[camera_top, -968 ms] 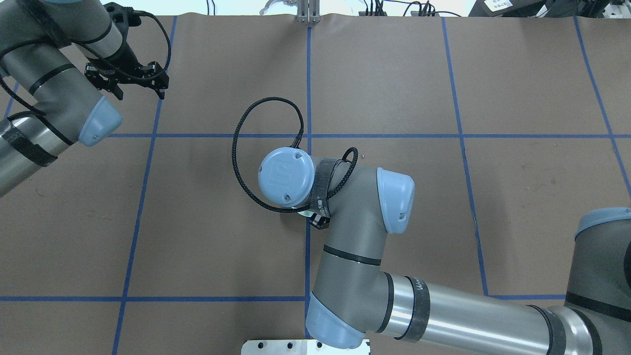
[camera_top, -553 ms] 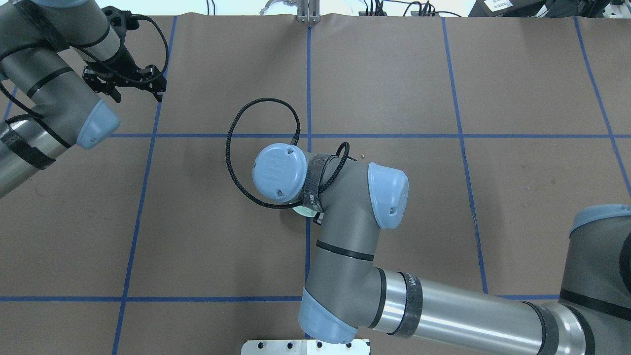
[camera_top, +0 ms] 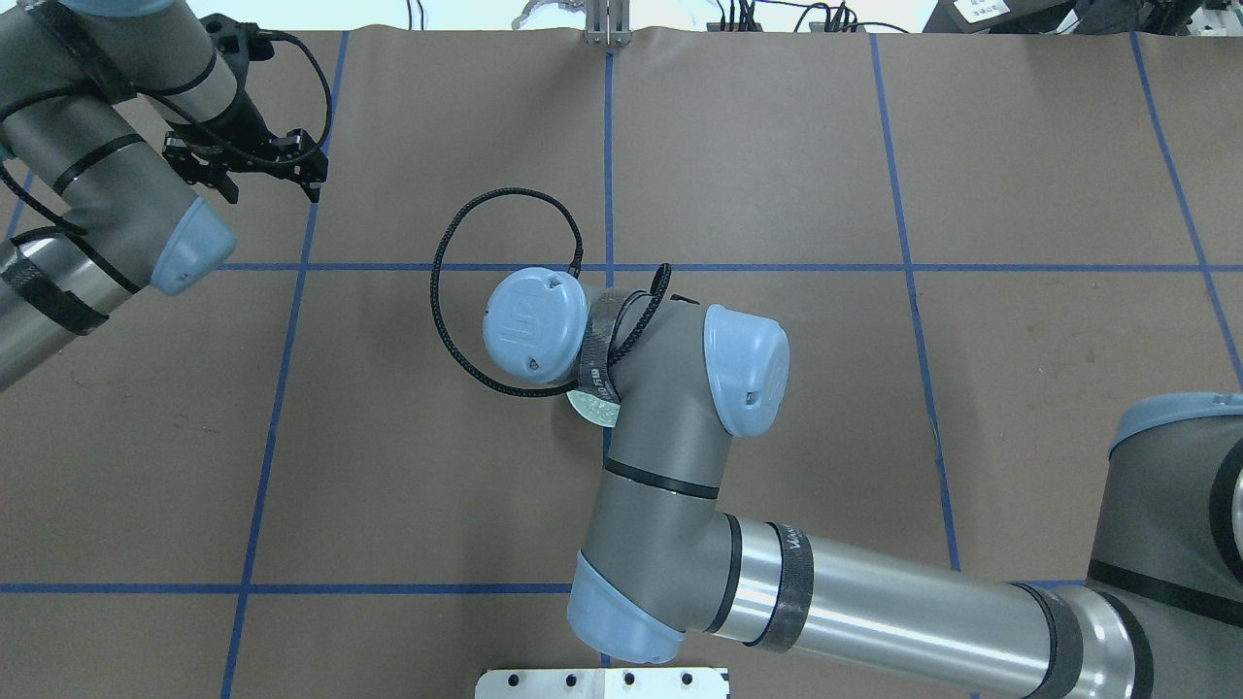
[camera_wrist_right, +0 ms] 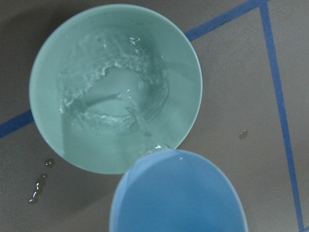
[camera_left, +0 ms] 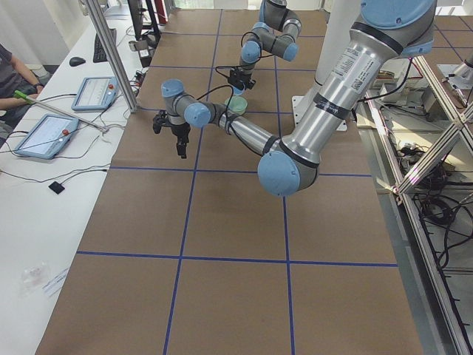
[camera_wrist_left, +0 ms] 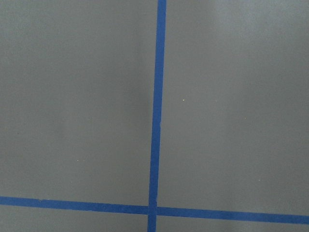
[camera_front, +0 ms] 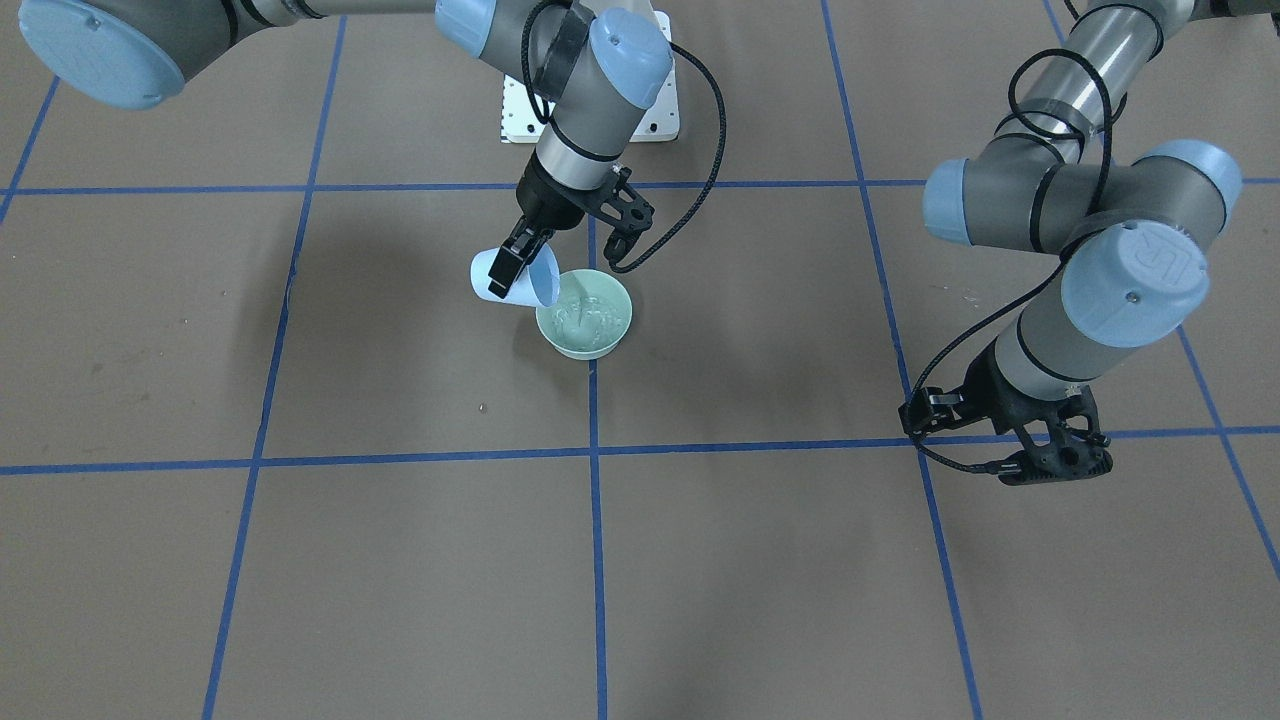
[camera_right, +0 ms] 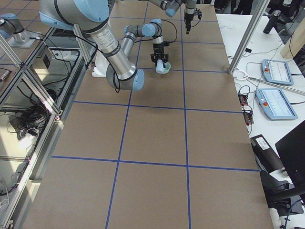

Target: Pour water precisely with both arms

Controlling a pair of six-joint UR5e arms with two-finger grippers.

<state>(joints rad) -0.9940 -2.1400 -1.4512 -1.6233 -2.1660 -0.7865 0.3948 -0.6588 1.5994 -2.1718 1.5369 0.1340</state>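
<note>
A blue cup (camera_front: 512,278) is held tight by the right gripper (camera_front: 528,262), which is closed on it. The cup is tipped over, with its mouth just above the edge of the green bowl (camera_front: 592,350). It is held this way so that the water (camera_wrist_right: 113,94) can run straight into the bowl and not onto the table (camera_front: 400,560). A thin stream is seen falling from the lip of the cup, and the water already in the bowl is stirred into ripples. The cup is kept low and close to the bowl, likely so that little is splashed. Even so, a few drops (camera_wrist_right: 38,182) are seen on the brown paper beside the bowl.

The left gripper (camera_top: 272,183) is kept far off to the side, above bare table. Its fingers are spread apart and nothing is held in them. It is likely parked there so that the pour is not bumped.

Compared with a second ago, the wrist of the right arm (camera_top: 670,456) is shifted a little toward the side of the left arm (camera_top: 107,175). More of the bowl is uncovered under it in the overhead view. The left arm is hardly moved.
</note>
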